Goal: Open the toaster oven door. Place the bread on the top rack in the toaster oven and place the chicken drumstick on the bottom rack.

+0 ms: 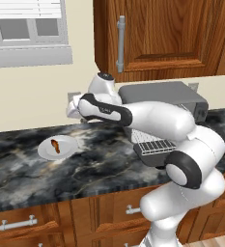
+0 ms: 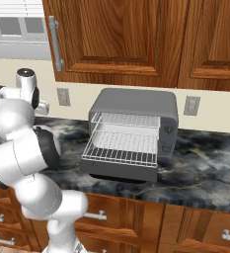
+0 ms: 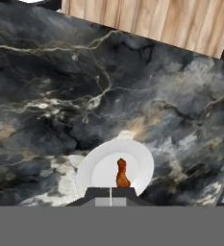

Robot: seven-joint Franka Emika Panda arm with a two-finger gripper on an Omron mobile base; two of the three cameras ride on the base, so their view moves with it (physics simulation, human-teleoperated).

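Above the plate [image 3: 114,166] on the counter [image 3: 60,96], my claw [image 3: 110,192] is closed and empty, the chicken drumstick [image 3: 122,174] lying just beyond its tips.

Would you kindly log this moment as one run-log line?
toaster oven door: open | chicken drumstick: on plate | end effector: shut, above drumstick

We see the toaster oven [image 2: 136,106], a grey box with rounded corners, standing on the dark marbled bench [image 2: 200,168] against the wall. Its door [image 2: 117,174] is folded down flat in front, leaving the pale inside open. The top rack [image 2: 128,120] and the bottom rack [image 2: 121,147] are silver wire grids, the lower one drawn forward. The chicken drumstick [image 1: 55,145], small and reddish-brown, lies on a white round plate [image 1: 45,150] well to the oven's left.
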